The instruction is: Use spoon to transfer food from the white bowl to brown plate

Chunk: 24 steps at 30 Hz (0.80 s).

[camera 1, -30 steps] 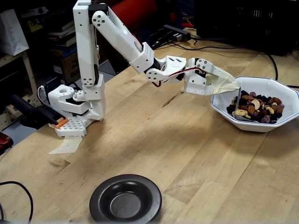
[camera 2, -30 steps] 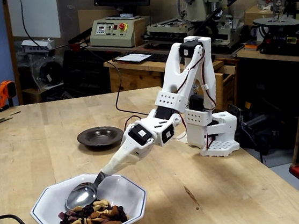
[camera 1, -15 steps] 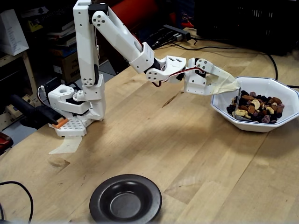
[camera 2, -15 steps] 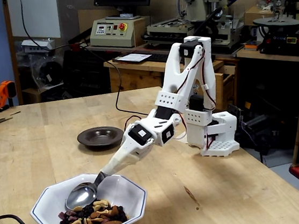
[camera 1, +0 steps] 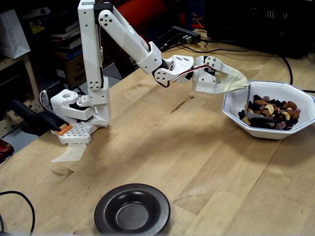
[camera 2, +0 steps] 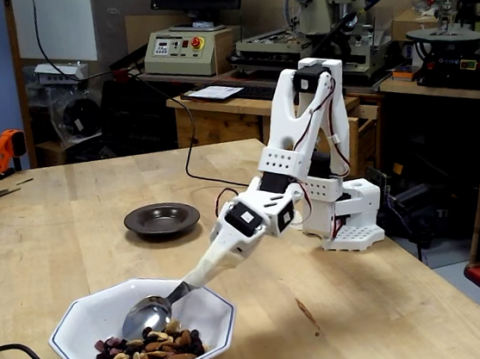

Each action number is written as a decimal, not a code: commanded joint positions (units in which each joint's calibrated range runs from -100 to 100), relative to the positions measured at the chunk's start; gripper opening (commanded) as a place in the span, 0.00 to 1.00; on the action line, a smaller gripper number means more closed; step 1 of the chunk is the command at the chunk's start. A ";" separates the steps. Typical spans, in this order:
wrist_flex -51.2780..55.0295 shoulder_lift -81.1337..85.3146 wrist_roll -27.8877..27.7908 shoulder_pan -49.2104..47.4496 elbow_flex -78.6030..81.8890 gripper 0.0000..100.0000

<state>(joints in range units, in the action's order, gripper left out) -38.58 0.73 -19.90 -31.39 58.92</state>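
My gripper (camera 2: 197,276) wrapped in tan tape, clenched on spoon (camera 2: 152,312) handle; fingers themselves not distinguishable. Arm stretched low over wooden table (camera 1: 197,162). Spoon bowl tilted down inside white bowl (camera 2: 85,322), at edge of food (camera 2: 151,353); spoon looks empty in that fixed view. White bowl near table's right edge in other fixed view. Brown plate (camera 1: 132,209) well apart, at near edge, holding nothing.
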 commanded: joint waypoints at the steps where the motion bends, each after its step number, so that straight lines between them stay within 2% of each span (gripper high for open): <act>1: -1.18 0.51 0.15 -2.32 -0.96 0.04; 5: -1.18 0.51 0.68 -2.46 -0.96 0.04; 11: -1.18 0.51 5.62 -2.54 -0.96 0.04; 24: -1.18 0.51 10.94 -2.17 -1.05 0.04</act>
<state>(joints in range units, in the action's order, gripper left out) -38.58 0.73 -11.11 -33.36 58.92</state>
